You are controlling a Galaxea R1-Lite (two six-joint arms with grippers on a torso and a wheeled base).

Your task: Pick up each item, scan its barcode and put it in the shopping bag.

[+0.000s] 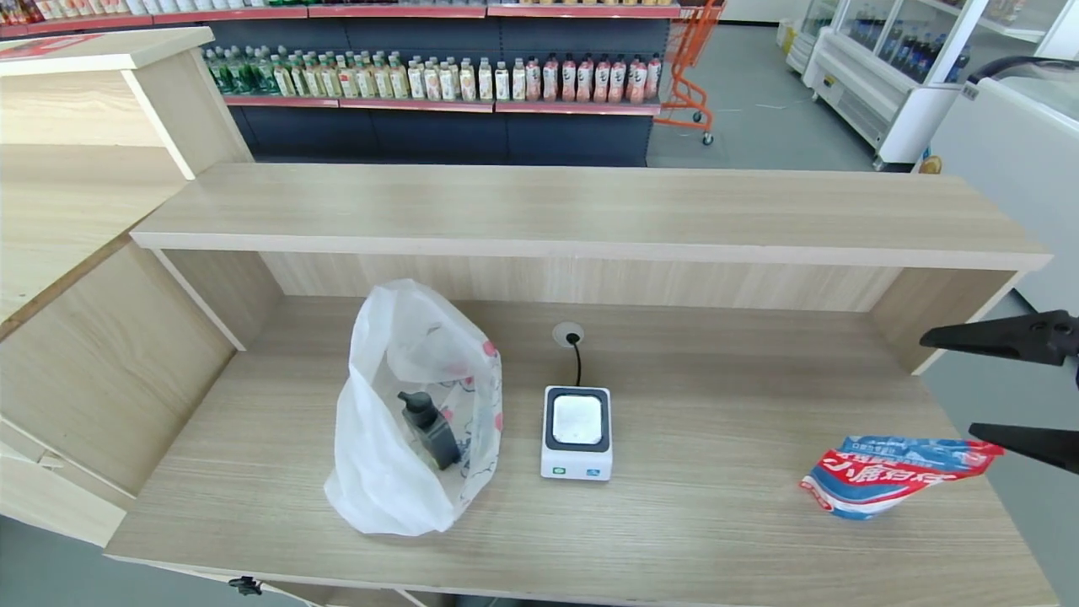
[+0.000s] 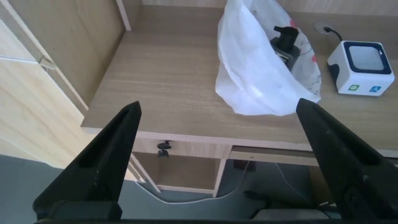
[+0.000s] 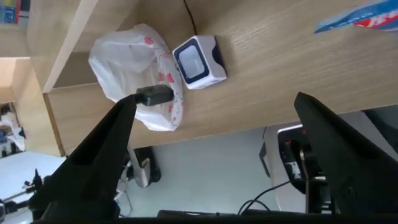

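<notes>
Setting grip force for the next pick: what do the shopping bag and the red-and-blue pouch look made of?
The shopping bag looks like thin, semi-translucent white plastic film, crumpled into soft folds. The red-and-blue pouch is probably glossy printed plastic laminate: wrinkled, with sheen.

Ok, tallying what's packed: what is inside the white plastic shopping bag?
A dark pump-top bottle sits inside the white plastic shopping bag, visible through its open mouth. The bag's folds hide anything beneath it.

On the bench [image 1: 691, 523], the shopping bag [image 1: 396, 480] stood at the left with a bottle [image 1: 432, 432] inside it. The scanner [image 1: 577, 432] sat just right of the bag, mid-bench. A packet [image 1: 893, 474] lay well apart, at the right end.
</notes>
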